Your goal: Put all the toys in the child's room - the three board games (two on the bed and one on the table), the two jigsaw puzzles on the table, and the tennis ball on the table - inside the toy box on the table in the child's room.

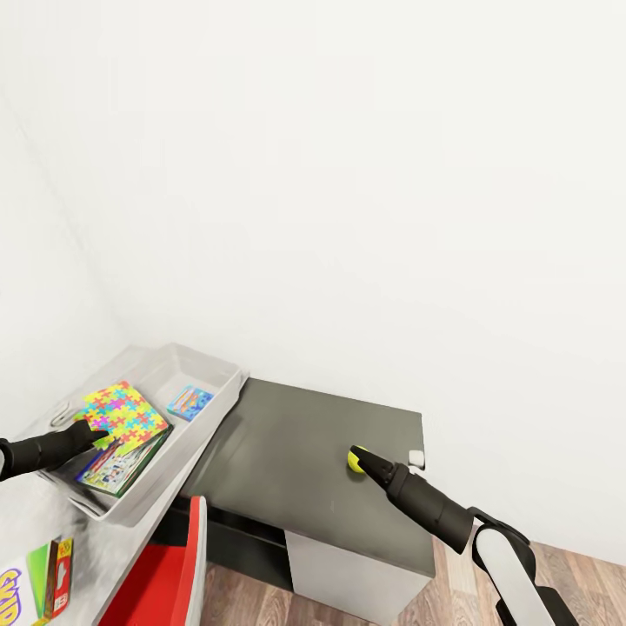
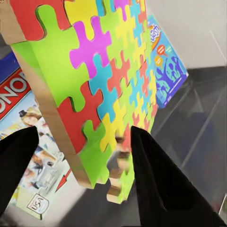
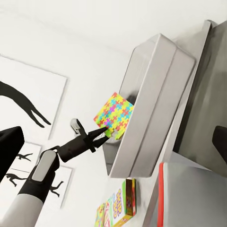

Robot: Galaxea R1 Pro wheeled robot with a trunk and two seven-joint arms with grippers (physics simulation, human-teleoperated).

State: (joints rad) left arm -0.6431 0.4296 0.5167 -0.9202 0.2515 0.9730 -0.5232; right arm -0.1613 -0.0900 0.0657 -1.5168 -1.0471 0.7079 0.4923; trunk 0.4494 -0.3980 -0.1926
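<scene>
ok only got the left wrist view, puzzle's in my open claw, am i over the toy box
observer: yes, the head view shows the left claw open around the jigsaw puzzle above the toy box.
operator: where's the tennis ball
observer: the tennis ball sits on the dark lower table section, at the open right claw.
operator: any game left out
observer: a green game box lies on the white top, outside the toy box.

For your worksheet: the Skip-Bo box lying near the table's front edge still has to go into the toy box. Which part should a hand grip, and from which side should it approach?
My judgement: the Skip-Bo box lies flat on the white table, so its faces offer nothing to pinch. Grip its thin long edges, coming from above with fingers straddling its narrow width. The left hand is nearer and has now let go of a jigsaw puzzle at the toy box.
</scene>
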